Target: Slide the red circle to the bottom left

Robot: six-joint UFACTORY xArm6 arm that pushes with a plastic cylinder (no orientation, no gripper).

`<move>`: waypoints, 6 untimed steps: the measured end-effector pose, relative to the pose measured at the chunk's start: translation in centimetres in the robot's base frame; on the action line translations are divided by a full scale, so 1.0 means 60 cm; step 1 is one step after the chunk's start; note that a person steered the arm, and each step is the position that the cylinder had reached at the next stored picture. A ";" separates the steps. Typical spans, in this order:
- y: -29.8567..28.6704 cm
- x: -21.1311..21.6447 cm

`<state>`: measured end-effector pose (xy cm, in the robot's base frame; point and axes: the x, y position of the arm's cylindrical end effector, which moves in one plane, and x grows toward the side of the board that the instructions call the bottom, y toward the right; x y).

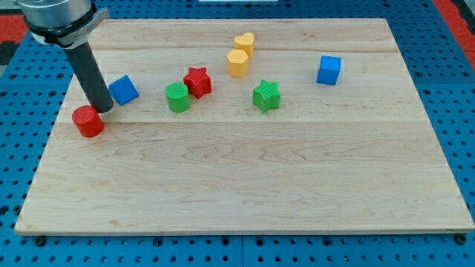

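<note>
The red circle lies on the wooden board at the view's left, about mid-height. My tip stands just to the upper right of the red circle, touching or nearly touching it. A blue cube sits right beside the rod on its right.
A green circle and a red star sit together left of centre. A yellow hexagon and a yellow heart sit near the top middle. A green star is at centre and a second blue cube at upper right.
</note>
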<state>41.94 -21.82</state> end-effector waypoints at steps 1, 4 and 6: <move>-0.021 0.015; 0.054 0.102; 0.103 0.184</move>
